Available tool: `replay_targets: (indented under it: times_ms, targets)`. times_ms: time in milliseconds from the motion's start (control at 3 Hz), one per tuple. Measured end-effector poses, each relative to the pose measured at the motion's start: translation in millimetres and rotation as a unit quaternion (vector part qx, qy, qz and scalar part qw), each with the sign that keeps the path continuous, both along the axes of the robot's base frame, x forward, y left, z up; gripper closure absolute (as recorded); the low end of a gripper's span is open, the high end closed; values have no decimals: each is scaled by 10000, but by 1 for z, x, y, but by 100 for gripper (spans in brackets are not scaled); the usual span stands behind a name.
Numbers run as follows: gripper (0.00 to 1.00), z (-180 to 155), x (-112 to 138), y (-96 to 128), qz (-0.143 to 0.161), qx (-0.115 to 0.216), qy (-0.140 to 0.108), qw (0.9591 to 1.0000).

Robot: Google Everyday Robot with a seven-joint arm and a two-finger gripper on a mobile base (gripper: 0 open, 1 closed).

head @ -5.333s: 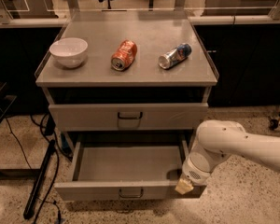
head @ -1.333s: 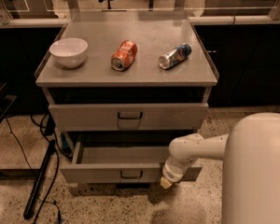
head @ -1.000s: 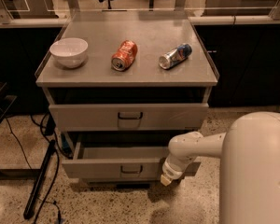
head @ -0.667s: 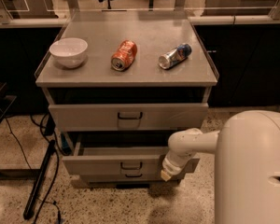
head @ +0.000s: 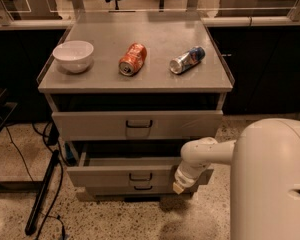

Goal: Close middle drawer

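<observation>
The middle drawer is a wide, shallow grey drawer with a low front panel and a small central handle. It stands out a little from the grey cabinet, and a narrow strip of its tray shows behind the panel. My gripper is at the end of the white arm, low at the right, against the right part of the middle drawer's front panel. The taller top drawer front is above it. The low bottom drawer front is just below it.
A white bowl, an orange can and a blue-silver can, both cans on their sides, are on the cabinet top. My white body fills the lower right. A black stand leg and cables lie on the floor at the left.
The middle drawer has slid into the cabinet, from wide open to partly open. My gripper has moved with its front panel toward the cabinet.
</observation>
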State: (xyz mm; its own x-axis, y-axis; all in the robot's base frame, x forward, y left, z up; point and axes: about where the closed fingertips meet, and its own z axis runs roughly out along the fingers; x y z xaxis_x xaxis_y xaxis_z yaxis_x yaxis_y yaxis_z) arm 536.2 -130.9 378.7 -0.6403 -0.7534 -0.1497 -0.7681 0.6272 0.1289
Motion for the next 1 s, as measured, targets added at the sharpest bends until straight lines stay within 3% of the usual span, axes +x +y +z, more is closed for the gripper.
replay_targets:
  times_ms: [667,1000]
  targets:
    - [11,0,0,0,0,0,0,10000]
    - [0,0,0,0,0,0,1,10000]
